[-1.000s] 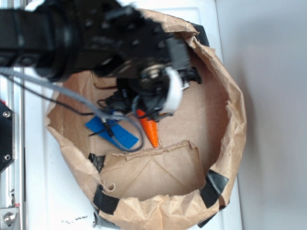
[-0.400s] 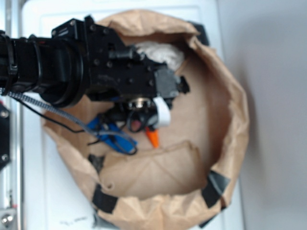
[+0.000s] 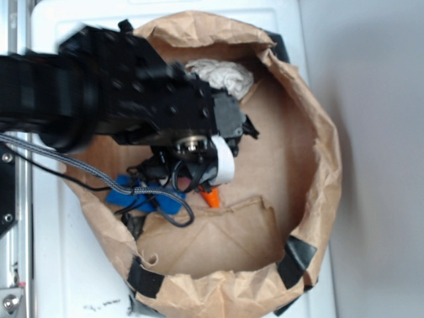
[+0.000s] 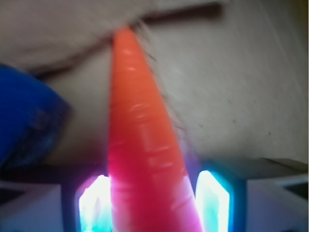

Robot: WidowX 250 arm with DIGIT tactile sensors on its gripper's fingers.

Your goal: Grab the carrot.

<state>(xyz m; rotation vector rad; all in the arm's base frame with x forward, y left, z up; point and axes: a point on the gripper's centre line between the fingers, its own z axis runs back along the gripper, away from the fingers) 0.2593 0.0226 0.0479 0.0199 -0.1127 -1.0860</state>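
The orange carrot (image 4: 145,145) lies on the brown paper floor with its tip pointing away from me, and its thick part sits between my two fingers. In the exterior view only the carrot's tip (image 3: 211,197) shows below the black arm. My gripper (image 4: 154,193) is low over it, both lit fingers pressed against the carrot's sides. From outside, the gripper (image 3: 199,184) is mostly hidden by the wrist. The carrot's stem end is hidden.
A flat blue piece (image 3: 122,200) lies just left of the carrot, also the blue piece (image 4: 24,116) at left. Crumpled brown paper walls (image 3: 324,152) ring the area; a folded flap (image 3: 212,238) lies in front. A white cloth (image 3: 222,74) sits at the back.
The arm has come down and toward the front over the carrot, covering all but its tip. The blue piece has shifted left under the cable.
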